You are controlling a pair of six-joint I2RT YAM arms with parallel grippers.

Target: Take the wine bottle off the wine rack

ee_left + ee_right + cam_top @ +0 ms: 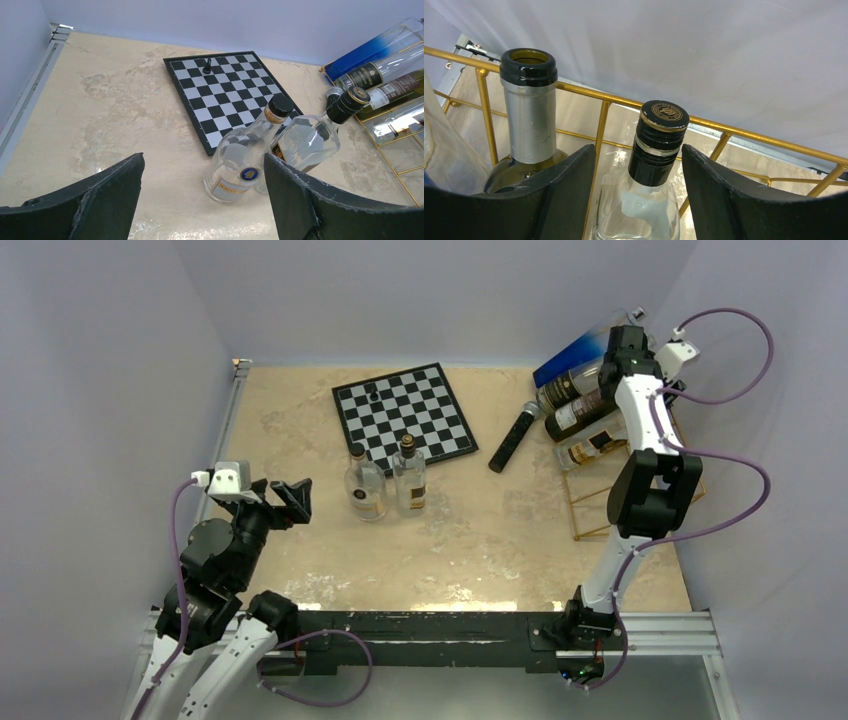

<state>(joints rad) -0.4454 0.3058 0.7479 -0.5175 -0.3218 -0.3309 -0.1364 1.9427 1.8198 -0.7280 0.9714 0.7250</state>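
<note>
The gold wire wine rack (592, 508) stands at the right of the table with several bottles lying on it. In the right wrist view a green wine bottle (529, 117) with silver foil on its neck lies left of a clear bottle (658, 145) with a black screw cap, and a gold rung (744, 132) runs behind them. My right gripper (638, 152) is open, one finger on each side of the clear bottle's neck, not touching it. In the top view the right gripper (626, 343) is at the rack's far end. My left gripper (291, 499) is open and empty at the left.
Two clear bottles (367, 483) (409, 477) stand mid-table by the chessboard (404, 411), which carries one dark piece (372, 396). A black microphone-like stick (515, 437) lies between board and rack. A blue bottle (573, 352) lies on the rack's far side. Walls enclose the table.
</note>
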